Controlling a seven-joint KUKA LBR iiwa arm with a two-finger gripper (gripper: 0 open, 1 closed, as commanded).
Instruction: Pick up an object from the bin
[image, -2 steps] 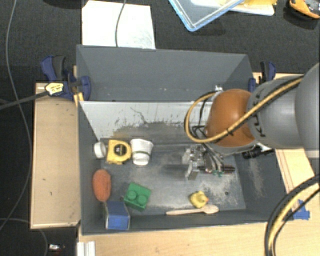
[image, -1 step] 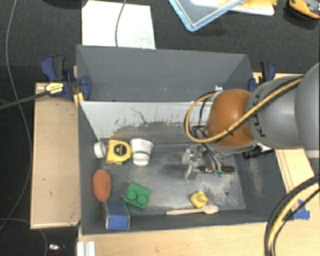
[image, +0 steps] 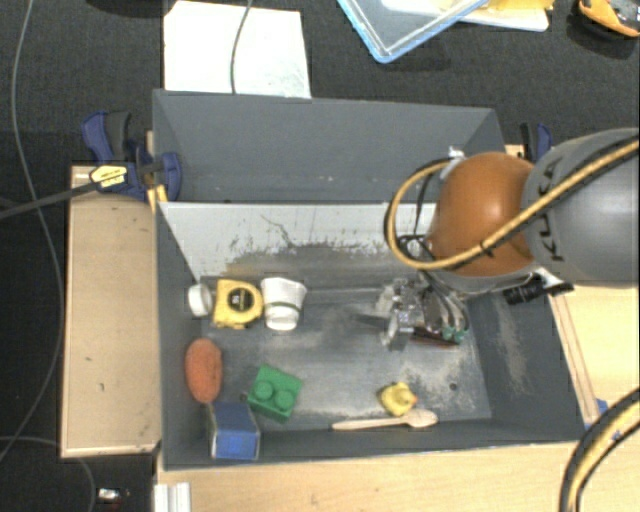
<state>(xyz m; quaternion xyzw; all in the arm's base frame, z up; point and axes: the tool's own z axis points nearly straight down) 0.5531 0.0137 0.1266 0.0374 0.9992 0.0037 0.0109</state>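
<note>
Nothing seemed lifted yet; jaws sat low nr bin's (image: 300, 150) right wall, yellow lump (image: 397, 399) nearby, apart; open/shut: couldn't tell

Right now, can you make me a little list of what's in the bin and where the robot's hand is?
gripper: inside the bin, over a partly hidden reddish-brown and green object right of middle
next nearest to it: small yellow toy, wooden spoon, toward the front
left back: yellow tape measure, white cup
left front: reddish-brown oval lump, green toy brick, blue block
</note>
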